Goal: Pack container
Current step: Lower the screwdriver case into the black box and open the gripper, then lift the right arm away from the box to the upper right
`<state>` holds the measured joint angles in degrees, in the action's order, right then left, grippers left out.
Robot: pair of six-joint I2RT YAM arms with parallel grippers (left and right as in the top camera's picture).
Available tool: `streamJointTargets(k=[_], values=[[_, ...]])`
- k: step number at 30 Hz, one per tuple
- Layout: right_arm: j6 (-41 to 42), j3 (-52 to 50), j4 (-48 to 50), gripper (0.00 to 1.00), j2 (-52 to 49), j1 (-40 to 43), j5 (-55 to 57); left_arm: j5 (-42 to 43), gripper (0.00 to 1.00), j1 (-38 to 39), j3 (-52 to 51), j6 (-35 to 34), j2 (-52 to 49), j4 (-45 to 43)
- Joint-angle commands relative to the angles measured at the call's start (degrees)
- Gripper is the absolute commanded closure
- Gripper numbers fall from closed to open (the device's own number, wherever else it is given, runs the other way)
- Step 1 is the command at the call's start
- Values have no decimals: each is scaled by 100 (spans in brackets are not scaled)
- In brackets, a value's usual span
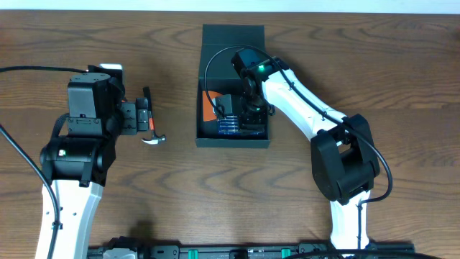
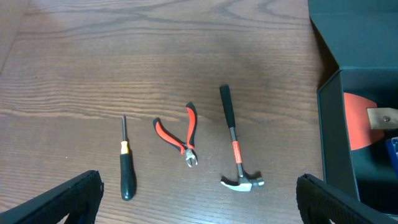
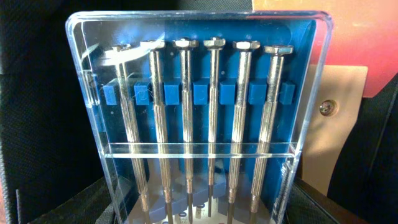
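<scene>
The dark teal container stands open at mid table, its flap lid lying flat behind it. My right gripper reaches down inside it, shut on a clear-lidded blue case of small screwdrivers, which is at the container's floor. My left gripper is open and empty, hovering over the table left of the container. Below it lie a hammer, red-handled pliers and a black screwdriver.
An orange and tan item lies inside the container by its left wall, behind the case. In the overhead view only the hammer shows beside my left gripper. The pliers and screwdriver are hidden under that arm.
</scene>
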<state>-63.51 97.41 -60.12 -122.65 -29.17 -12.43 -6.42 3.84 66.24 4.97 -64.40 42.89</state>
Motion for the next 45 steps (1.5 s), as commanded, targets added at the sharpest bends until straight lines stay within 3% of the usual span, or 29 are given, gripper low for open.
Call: streamJointTargets(k=[1,3,14,22,26,29,33,38,42,45], values=[[-35,15,9,55,-35,-17,-70,-68,2,-28,122,79,4,-11],[42,44,9,1,-24,-17,4,-68,2,-28,122,79,4,-11],[1808,1403,-9,1,133,9,411,-61,2,-28,122,76,4,-127],[4590,2621,7,1,243,848,772,1989,2,-28,122,-57,-9,-968],[6470,2643,-125,1,232,1749,741,2074,2,-20,122,-986,-223,-1172],[7267,2597,-402,1,203,2365,568,1853,1,-17,122,-1248,-614,-973],[7746,2553,-772,1,157,3051,269,890,2,-17,122,-1733,-1478,-612],[7818,2553,-1115,1,146,3464,192,1467,1,-17,122,-1733,-2249,-632],[7801,2546,-1154,1,144,3558,254,1622,0,-17,122,-1731,-2500,-1204],[7805,2546,-1123,1,144,3560,365,1355,20,-17,127,-1838,-2697,-1344]])
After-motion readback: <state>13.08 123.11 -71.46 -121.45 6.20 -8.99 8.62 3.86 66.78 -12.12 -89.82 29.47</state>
